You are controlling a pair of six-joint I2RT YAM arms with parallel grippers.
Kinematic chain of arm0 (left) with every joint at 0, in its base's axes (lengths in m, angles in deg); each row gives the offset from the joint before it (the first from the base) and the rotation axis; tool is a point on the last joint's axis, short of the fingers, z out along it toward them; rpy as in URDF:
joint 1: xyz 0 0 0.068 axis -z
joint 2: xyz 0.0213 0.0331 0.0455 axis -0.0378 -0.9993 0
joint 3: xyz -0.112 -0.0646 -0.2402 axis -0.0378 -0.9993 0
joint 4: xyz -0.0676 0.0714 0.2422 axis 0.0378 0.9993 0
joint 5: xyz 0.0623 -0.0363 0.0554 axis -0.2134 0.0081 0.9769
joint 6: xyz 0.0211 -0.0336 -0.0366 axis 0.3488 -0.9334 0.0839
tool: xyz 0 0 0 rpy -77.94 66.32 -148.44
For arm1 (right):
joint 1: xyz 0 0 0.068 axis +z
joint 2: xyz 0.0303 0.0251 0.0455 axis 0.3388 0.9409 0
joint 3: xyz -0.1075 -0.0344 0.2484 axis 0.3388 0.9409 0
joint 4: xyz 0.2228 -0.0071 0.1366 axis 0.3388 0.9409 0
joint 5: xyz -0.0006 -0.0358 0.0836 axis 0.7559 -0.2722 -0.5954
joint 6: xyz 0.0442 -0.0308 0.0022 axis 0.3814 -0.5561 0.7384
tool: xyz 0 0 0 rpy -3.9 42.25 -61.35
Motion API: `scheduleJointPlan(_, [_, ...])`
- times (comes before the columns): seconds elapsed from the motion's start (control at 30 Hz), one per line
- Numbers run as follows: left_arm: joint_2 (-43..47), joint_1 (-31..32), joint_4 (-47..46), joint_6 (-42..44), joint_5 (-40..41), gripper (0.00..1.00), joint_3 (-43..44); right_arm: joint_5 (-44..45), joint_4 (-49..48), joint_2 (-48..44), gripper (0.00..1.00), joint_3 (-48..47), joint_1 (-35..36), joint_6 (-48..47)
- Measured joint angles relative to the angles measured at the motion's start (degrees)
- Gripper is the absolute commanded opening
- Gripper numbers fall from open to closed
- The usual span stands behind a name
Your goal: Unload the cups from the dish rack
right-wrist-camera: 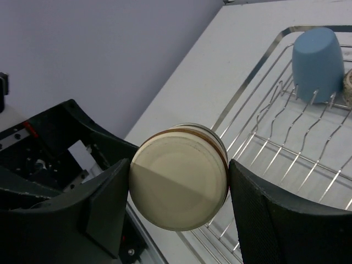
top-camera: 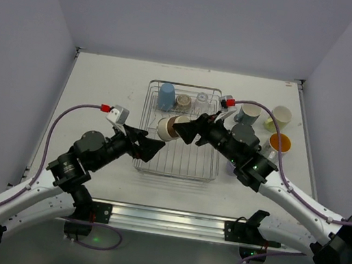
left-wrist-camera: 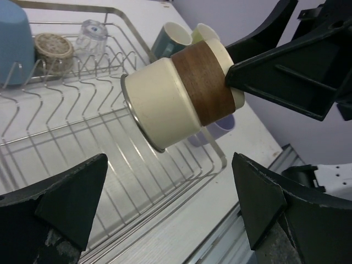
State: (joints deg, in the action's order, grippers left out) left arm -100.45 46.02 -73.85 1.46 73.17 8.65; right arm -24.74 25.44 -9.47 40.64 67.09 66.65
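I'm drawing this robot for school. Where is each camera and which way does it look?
Top external: high behind the arms, looking down at the table; left arm, right arm and dish rack show.
Left wrist: on the left arm, facing across the rack; its open left gripper frames the cream cup.
Right wrist: on the right arm, looking along its right gripper, shut on that cup.
Shared: both wrist views show that cup and the blue cup.

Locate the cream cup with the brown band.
Top view, centre: the cream cup hangs sideways in the right pincer above the dish rack, the open left pincer facing it.
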Motion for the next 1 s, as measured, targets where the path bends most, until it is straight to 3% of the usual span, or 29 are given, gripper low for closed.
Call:
scheduleJointPlan(0.23, [0.1, 0.0, -9.9, -4.3, -6.2, 0.98, -3.2, -8.6, -6.6, -2.0, 0.36, 3.3, -0.8, 6.6])
scheduleJointPlan(0.33, [0.2, 0.0, -13.3, -5.3, -8.3, 0.93, -3.3, -12.2, -10.4, -1.7, 0.36, 4.6, -0.7, 9.9])
scheduleJointPlan(0.53, [2.7, -0.2, -17.2, -6.6, -9.0, 0.55, -4.8, -17.9, -22.9, 2.0, 0.42, 7.2, -1.1, 17.8])
scheduleJointPlan(0.63, [4.5, -0.1, -19.4, -7.8, -9.2, 0.18, -5.8, -20.0, -30.2, 3.9, 0.56, 8.6, -1.3, 22.1])
scheduleJointPlan(0.73, [6.1, 0.3, -23.2, -8.0, -10.4, 0.04, -6.0, -20.8, -37.2, 6.4, 0.79, 8.8, -1.9, 26.1])
scheduleJointPlan(0.8, [6.1, 0.3, -24.2, -7.8, -9.9, 0.01, -6.0, -21.9, -40.2, 8.2, 0.92, 9.2, -1.6, 28.1])
scheduleJointPlan(0.87, [5.4, 0.2, -24.3, -7.1, -9.6, 0.00, -5.8, -22.3, -41.7, 9.4, 0.98, 10.1, -1.4, 29.6])
scheduleJointPlan(1.0, [3.7, 0.3, -20.5, -4.9, -6.6, 0.00, -2.9, -21.7, -42.9, 9.3, 0.99, 13.2, -2.6, 32.2])
